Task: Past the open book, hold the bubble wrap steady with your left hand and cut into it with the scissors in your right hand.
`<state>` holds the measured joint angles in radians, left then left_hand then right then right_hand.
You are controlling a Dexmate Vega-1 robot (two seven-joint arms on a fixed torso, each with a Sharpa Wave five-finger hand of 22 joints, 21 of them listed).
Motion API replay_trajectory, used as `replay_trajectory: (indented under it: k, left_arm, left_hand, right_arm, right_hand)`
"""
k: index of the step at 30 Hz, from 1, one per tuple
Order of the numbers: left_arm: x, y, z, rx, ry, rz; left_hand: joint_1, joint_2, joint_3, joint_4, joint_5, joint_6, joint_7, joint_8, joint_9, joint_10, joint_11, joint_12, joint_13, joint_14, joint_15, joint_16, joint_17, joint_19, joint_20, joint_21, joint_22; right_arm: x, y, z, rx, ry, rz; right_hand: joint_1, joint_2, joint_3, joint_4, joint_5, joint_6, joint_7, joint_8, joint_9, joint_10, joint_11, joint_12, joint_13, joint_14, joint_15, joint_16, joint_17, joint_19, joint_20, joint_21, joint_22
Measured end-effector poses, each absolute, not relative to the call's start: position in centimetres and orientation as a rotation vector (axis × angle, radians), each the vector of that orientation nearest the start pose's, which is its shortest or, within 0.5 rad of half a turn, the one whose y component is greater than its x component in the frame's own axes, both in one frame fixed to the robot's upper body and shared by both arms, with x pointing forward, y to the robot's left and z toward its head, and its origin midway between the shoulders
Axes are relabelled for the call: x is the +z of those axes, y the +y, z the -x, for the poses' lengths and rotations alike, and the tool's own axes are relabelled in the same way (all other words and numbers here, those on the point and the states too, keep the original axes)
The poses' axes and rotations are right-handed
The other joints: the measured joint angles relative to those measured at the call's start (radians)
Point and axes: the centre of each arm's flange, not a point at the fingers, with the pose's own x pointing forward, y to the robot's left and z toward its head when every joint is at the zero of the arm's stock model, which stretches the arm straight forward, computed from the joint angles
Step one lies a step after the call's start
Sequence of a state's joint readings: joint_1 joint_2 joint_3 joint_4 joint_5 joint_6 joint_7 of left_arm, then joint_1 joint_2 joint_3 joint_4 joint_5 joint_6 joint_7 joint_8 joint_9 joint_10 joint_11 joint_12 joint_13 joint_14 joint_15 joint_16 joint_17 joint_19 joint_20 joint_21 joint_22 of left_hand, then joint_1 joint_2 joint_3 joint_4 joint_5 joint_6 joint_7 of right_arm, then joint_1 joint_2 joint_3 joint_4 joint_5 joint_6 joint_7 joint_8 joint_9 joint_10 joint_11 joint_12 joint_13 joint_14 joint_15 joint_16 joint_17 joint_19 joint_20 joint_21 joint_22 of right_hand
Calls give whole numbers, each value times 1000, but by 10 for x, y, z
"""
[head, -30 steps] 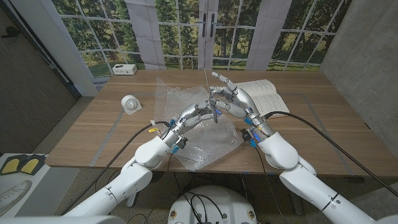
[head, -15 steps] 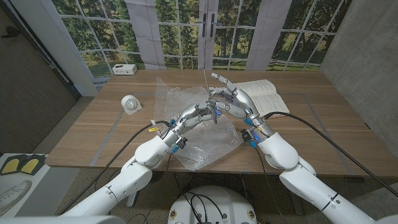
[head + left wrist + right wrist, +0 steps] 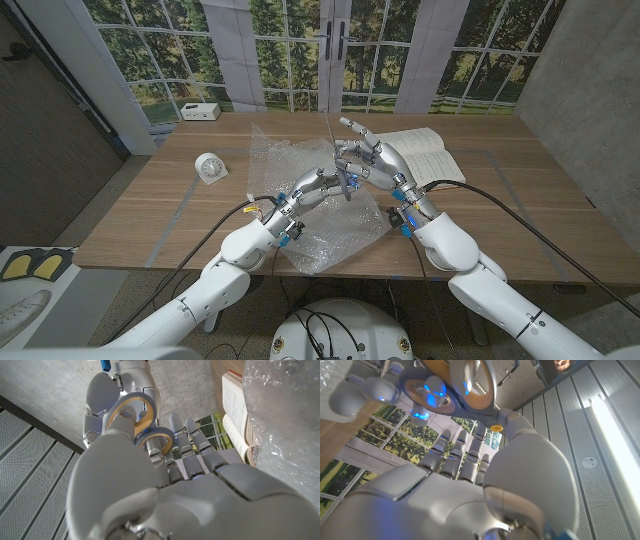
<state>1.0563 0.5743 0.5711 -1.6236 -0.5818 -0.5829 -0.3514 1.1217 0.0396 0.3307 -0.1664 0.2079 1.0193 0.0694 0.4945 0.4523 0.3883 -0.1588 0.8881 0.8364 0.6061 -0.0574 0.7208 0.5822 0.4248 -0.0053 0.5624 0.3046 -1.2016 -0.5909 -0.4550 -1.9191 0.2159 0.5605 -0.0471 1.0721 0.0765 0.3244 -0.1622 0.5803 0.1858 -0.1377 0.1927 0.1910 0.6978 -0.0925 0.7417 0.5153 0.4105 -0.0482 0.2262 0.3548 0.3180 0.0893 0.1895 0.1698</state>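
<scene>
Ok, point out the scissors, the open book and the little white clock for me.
scissors (image 3: 142, 417): left wrist view, on the yellow handle loop.
open book (image 3: 432, 153): head view, on the right-hand page.
white clock (image 3: 210, 167): head view, on its round face.

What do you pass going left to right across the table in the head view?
White box → round clock → bubble wrap → left hand → right hand with the scissors → open book.
</scene>
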Motion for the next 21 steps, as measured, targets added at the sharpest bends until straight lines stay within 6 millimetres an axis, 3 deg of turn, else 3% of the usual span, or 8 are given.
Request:
replay_trajectory:
  k: [6, 9, 12, 14, 17, 21]
  left_arm:
    - [-90, 134, -519, -836, -823, -90]
    - [-91, 134, -518, -826, -828, -88]
    - [-91, 134, -517, -816, -836, -88]
    - [-91, 134, -517, -807, -840, -88]
    - [-93, 134, -516, -799, -842, -86]
    - [-94, 134, -516, -791, -844, -87]
  left_hand:
    - [12, 4, -17, 2, 0, -12, -8, -2, -5, -25, 15, 38, 56, 27, -2, 58, 83, 25, 4, 26, -8]
    - [25, 18, -33, 18, -5, -36, -21, -19, -12, -32, 24, 59, 82, 25, -4, 62, 104, 26, 6, 30, -8]
    - [17, 26, -45, 30, -8, -41, -19, -30, -19, -20, 35, 75, 92, 25, -4, 48, 105, 29, 14, 41, -12]
    - [4, 39, -49, 34, -14, -68, -16, -49, -29, -16, 39, 77, 91, 33, -2, 34, 101, 29, 14, 45, -12]
    - [-2, 45, -50, 36, -14, -126, -32, -102, -57, -16, 39, 86, 100, 50, -4, 26, 105, 25, 18, 48, -17]
    - [-13, 56, -53, 38, -16, -149, -40, -133, -79, -16, 39, 86, 116, 50, -3, 38, 130, 23, 20, 56, -17]
  right_arm:
    - [-43, -134, -456, 565, -1036, 207]
    - [-43, -134, -456, 568, -1036, 202]
    - [-43, -135, -456, 569, -1035, 198]
    - [-43, -135, -455, 570, -1034, 192]
    - [-44, -135, -455, 572, -1032, 187]
    - [-45, -135, -455, 574, -1031, 180]
  right_hand:
    - [0, 0, 0, 0, -1, 0, 0, 0, 0, 0, 0, 0, 0, 0, 0, 0, 0, 0, 0, 0, 0]
    - [0, 0, 0, 0, -1, 0, 0, 0, 0, 0, 0, 0, 0, 0, 0, 0, 0, 0, 0, 0, 0]
    - [0, 0, 0, 0, -1, 4, -4, 0, 0, 0, 0, -2, 0, 0, 0, 0, 0, 0, 0, 0, 0]
    - [0, 0, 0, 0, -1, 6, -6, 0, 0, 0, 0, -4, 0, 0, 0, 0, 0, 0, 0, 0, 0]
    - [0, 0, 0, 0, -1, 5, -5, 0, 0, 0, 0, -5, 0, 0, 0, 0, 0, 0, 0, 0, 0]
    - [0, 0, 0, 0, -1, 5, -5, 0, 0, 0, 0, -5, 0, 0, 0, 0, 0, 0, 0, 0, 0]
